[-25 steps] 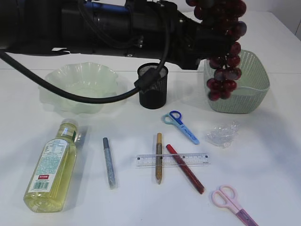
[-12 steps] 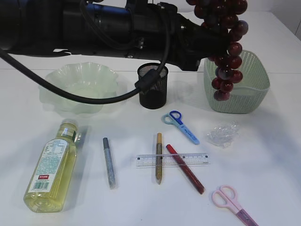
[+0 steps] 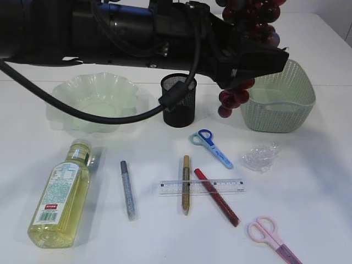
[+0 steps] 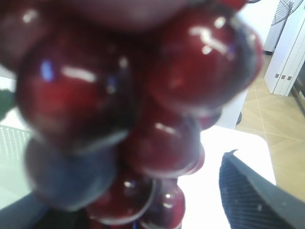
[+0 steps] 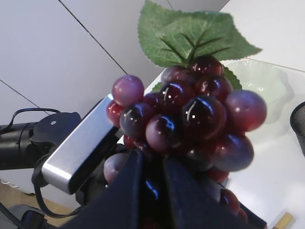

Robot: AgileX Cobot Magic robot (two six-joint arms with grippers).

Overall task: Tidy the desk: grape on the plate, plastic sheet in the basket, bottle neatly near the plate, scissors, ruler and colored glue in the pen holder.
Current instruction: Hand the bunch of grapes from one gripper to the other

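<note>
The task is in its first step, and no item is in its place yet. The bunch of dark red artificial grapes with a green leaf [image 3: 250, 22] hangs in the air at the top of the exterior view, between the black mesh pen holder [image 3: 179, 100] and the pale green woven basket [image 3: 297, 104], and well apart from the translucent green wavy-edged plate [image 3: 96, 102], which has nothing on it. The right gripper [image 5: 150, 183] has its two dark fingers almost closed together and pressed into the lower grapes, so I judge that it carries the bunch. The left gripper [image 3: 258, 58] is close to the bunch; one finger [image 4: 257, 191] shows at the edge of the left wrist view and the grapes fill the rest, but it stands almost fully open and grips nothing. It looks like a handover between the arms, but this is only my judgement. Everything else lies on the white table [image 3: 324, 181]: the clear bottle of yellow liquid [image 3: 60, 195] lies on its side, the crumpled clear plastic sheet [image 3: 259, 157] is outside the basket, and the blue scissors [image 3: 212, 146], the pink scissors [image 3: 272, 236], the transparent ruler [image 3: 201, 187] and the silver [image 3: 127, 190], gold [image 3: 186, 184] and red [image 3: 216, 197] glue pens are not yet in the pen holder.
</note>
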